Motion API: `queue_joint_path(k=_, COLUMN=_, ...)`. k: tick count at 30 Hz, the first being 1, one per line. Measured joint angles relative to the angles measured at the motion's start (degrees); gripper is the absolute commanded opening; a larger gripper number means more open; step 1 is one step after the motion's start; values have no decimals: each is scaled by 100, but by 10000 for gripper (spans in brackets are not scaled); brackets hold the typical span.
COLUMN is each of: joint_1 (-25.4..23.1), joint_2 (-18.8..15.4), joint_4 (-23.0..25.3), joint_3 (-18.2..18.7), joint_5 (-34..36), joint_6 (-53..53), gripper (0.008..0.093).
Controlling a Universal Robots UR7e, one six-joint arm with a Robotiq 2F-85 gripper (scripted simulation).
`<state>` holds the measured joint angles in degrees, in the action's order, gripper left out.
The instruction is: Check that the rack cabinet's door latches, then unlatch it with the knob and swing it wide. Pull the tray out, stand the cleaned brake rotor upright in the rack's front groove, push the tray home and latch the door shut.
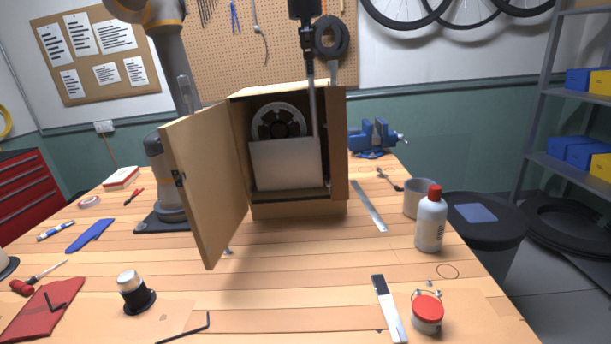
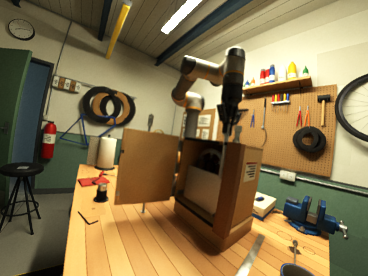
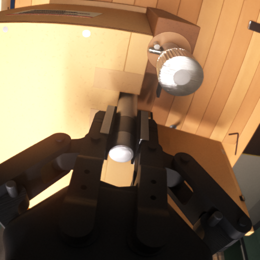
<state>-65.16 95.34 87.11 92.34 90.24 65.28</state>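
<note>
The rack cabinet (image 1: pixel 291 149) stands mid-bench with its door (image 1: pixel 203 179) swung open to the left. The brake rotor (image 1: pixel 279 122) stands upright inside, behind the tray's pale front panel (image 1: pixel 286 163). A thin upright rod (image 1: pixel 313 102) rises at the panel's right edge, above the cabinet top. My gripper (image 3: pixel 124 120), hanging over the cabinet's top right, is closed around that rod's top end (image 3: pixel 122 140). The ribbed metal latch knob (image 3: pixel 179 75) sits just right of my fingers in the wrist camera. The tray's base is hidden by the cabinet sill.
Behind the cabinet are a pegboard with tools and the arm's base (image 1: pixel 164 201). A blue vise (image 1: pixel 374 137) sits back right. A steel ruler (image 1: pixel 369 205), a cup (image 1: pixel 417 197) and a white bottle (image 1: pixel 430 218) stand right of the cabinet. Small tools lie on the bench's left.
</note>
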Motion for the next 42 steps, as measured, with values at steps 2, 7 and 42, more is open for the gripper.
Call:
queue_joint_path(k=2, joint_1=0, joint_2=0, joint_4=0, joint_3=0, joint_5=0, joint_6=0, gripper=80)
queue_joint_path(k=7, joint_1=1, joint_2=0, joint_4=0, joint_3=0, joint_5=-1, joint_6=0, gripper=80)
queue_joint_path(k=42, joint_1=-1, joint_2=1, joint_4=0, joint_3=0, joint_5=1, joint_6=0, gripper=450)
